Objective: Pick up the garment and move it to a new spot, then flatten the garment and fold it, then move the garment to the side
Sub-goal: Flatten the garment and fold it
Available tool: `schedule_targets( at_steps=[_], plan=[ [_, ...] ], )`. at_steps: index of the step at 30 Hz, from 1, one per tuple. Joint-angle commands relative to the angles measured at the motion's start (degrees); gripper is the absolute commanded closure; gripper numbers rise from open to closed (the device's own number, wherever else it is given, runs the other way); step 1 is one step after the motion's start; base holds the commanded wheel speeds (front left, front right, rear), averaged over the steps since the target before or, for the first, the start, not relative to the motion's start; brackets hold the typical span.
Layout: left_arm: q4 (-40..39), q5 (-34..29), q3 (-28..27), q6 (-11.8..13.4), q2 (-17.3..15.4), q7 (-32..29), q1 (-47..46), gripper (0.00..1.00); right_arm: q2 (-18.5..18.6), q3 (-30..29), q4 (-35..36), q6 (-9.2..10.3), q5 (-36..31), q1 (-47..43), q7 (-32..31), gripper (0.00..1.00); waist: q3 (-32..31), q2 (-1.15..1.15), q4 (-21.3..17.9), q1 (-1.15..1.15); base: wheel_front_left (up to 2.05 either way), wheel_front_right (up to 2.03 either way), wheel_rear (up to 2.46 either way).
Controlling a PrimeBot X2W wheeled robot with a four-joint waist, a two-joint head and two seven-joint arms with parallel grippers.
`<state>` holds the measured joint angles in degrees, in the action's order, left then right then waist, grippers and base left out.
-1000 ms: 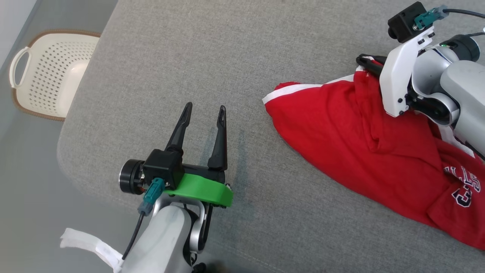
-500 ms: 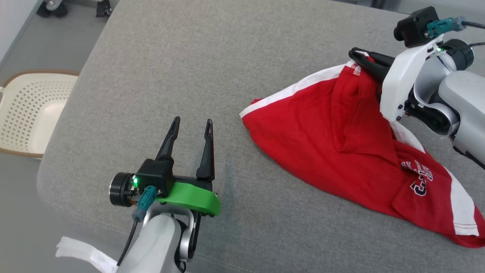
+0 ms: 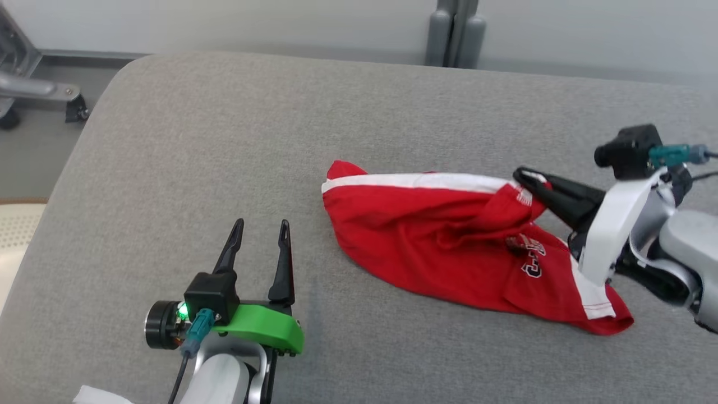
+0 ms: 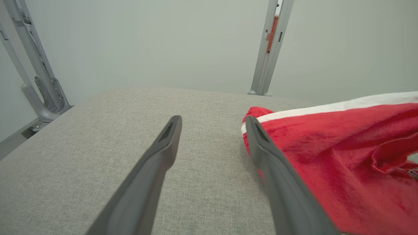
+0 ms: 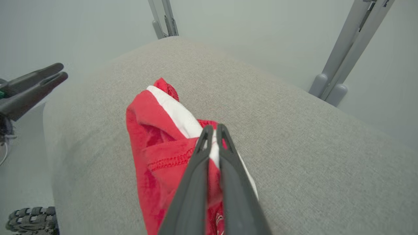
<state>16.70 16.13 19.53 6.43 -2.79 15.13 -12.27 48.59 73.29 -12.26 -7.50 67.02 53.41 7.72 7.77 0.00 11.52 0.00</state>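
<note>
You see one red garment (image 3: 449, 247), one edge held higher than before, and two grippers: the right gripper (image 3: 521, 175) still pinching its edge, the left gripper (image 3: 262, 225) spread empty.

Head overhead, wrist views low, sharing garment (image 3: 426, 252)

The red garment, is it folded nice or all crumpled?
Crumpled, not folded. The red garment lies bunched in loose wrinkles on the gray cushion, one edge pinched in the right gripper.
</note>
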Motion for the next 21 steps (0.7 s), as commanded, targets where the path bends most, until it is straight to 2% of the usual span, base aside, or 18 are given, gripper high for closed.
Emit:
schedule_targets(
  at_steps=[1,6,13,18,21],
  plan=[
    [0.08,-0.7,-0.55,-0.22,-0.24,0.01,1.15,0.0,1.1,-0.13,1.57,0.03,0.08,-2.15,0.87,1.0,-5.24,0.0,-5.82,0.0,0.0,0.0,0.0],
    [0.53,-1.12,-1.24,-0.58,-0.24,0.01,2.7,0.0,4.83,-0.15,8.04,0.03,-3.47,-9.57,0.73,1.0,-7.01,0.0,-9.27,0.0,0.0,0.0,0.0],
    [0.87,-1.24,-1.63,-0.81,-0.24,0.01,3.88,0.0,7.62,-2.48,9.78,0.03,-10.29,-19.57,-0.71,1.0,-7.79,0.0,-13.11,0.0,0.0,0.0,0.0],
    [1.21,-1.18,-1.09,-0.95,-0.24,0.01,4.12,0.0,6.88,-5.41,7.46,0.03,-16.5,-25.75,-0.52,1.0,-7.86,0.0,-14.9,0.0,0.0,0.0,0.0],
    [1.35,-1.17,-0.79,-0.89,-0.24,0.01,4.03,0.0,5.45,-7.61,5.42,0.03,-17.58,-29.62,-0.03,1.0,-7.87,0.0,-15.51,0.0,0.0,0.0,0.0]
  ],
)
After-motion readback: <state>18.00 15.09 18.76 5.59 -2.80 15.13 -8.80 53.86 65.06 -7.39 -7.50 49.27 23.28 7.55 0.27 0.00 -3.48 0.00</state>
